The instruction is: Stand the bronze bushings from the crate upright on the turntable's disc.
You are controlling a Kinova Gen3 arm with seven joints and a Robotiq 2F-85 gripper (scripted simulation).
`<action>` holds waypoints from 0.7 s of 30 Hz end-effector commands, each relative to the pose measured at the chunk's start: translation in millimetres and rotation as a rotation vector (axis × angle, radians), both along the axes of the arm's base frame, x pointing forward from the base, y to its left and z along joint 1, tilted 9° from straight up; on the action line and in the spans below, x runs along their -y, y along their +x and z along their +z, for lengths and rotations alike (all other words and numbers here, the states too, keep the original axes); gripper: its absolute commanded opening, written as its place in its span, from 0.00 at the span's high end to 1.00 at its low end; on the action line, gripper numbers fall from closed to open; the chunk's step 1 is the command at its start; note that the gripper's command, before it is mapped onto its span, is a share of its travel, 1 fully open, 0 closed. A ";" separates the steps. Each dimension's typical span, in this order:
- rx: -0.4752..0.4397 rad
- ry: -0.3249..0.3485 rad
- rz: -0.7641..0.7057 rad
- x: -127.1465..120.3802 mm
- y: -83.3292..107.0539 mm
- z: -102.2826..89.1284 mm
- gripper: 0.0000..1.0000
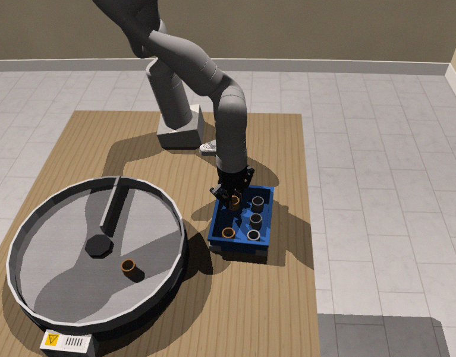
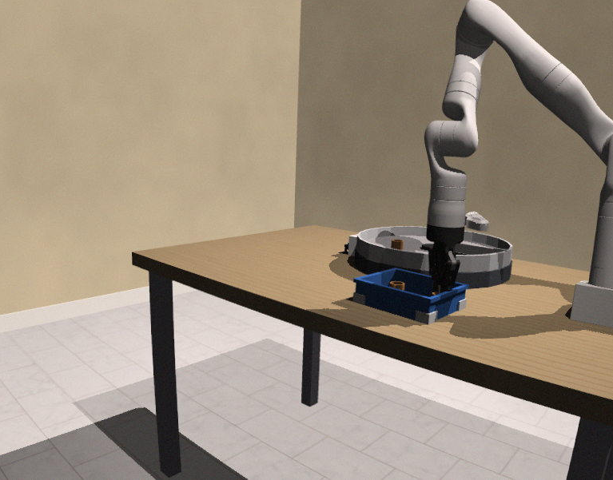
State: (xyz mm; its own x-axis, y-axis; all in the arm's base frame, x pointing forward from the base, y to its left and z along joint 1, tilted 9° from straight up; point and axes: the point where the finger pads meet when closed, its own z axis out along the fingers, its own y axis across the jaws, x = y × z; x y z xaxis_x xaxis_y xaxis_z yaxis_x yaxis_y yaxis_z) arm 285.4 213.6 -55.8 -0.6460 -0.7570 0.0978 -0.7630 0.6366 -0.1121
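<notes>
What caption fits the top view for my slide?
Tool shut on a bronze bushing inside the blue crate; another stands on the grey turntable disc.
</notes>
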 end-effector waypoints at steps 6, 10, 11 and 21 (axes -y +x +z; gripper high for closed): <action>0.000 0.000 0.000 -0.2 0.1 1.5 1.00; 0.000 0.000 0.000 -1.1 -0.1 7.6 1.00; 0.000 0.000 0.000 -1.5 -0.1 10.0 1.00; 0.000 0.000 0.000 -6.7 -0.9 45.1 1.00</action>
